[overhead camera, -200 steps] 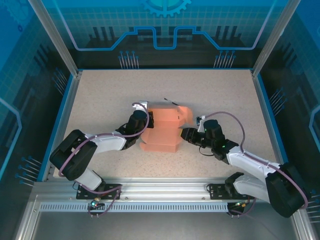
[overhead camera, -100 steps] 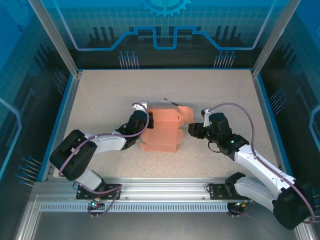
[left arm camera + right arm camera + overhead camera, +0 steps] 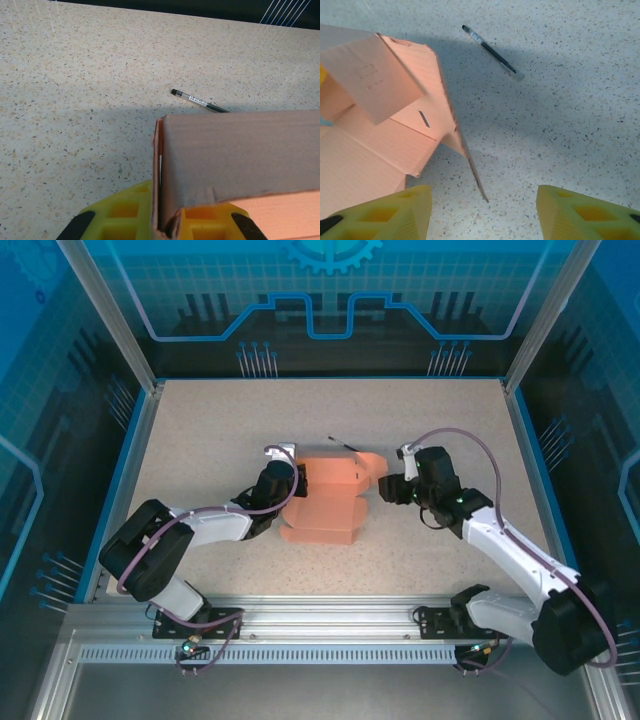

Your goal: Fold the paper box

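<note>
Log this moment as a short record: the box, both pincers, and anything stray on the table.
paper box: partly folded, resting on the table
left pincer: shut on the box's raised left wall
right pincer: open, nothing gripped, facing the box's right flap
pen: lying flat on the table at the box's far side
</note>
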